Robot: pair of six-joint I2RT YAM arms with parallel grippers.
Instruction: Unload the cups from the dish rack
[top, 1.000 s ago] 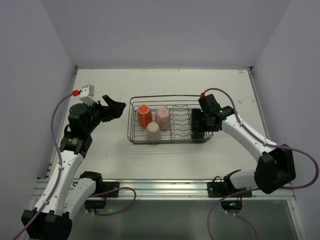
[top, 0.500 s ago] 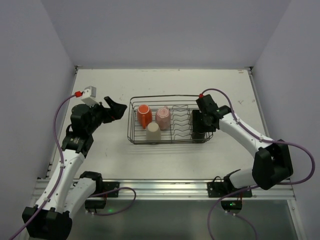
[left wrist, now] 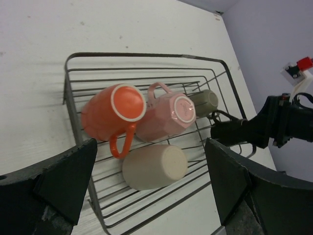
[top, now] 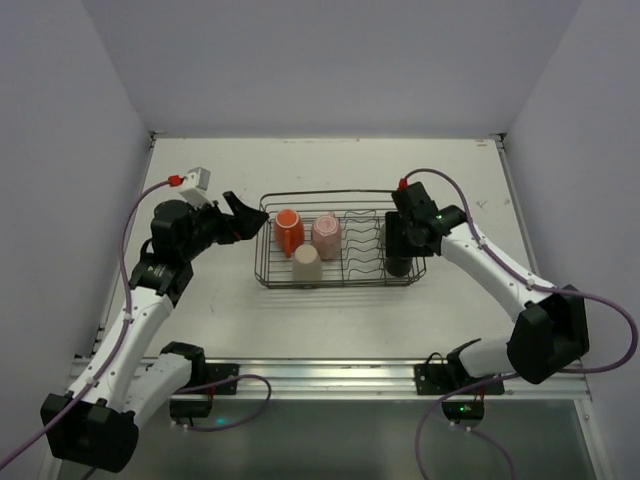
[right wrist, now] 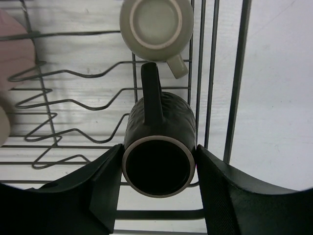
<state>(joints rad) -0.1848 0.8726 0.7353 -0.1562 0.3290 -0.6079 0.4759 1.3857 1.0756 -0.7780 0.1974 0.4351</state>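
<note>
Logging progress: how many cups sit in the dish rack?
5, all in the dish rack: orange cup, pink cup and cream cup at the left; olive-grey cup and dark cup at the right.

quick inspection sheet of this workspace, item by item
surface: white table
job's things: dish rack holds the orange cup, pink cup and cream cup at one end, the olive cup and dark cup at the other
clutter: nothing seen
grippers: left gripper open beside the rack; right gripper closed on the dark cup
cables: purple cables along both arms, off the rack
surroundings: plain walls
</note>
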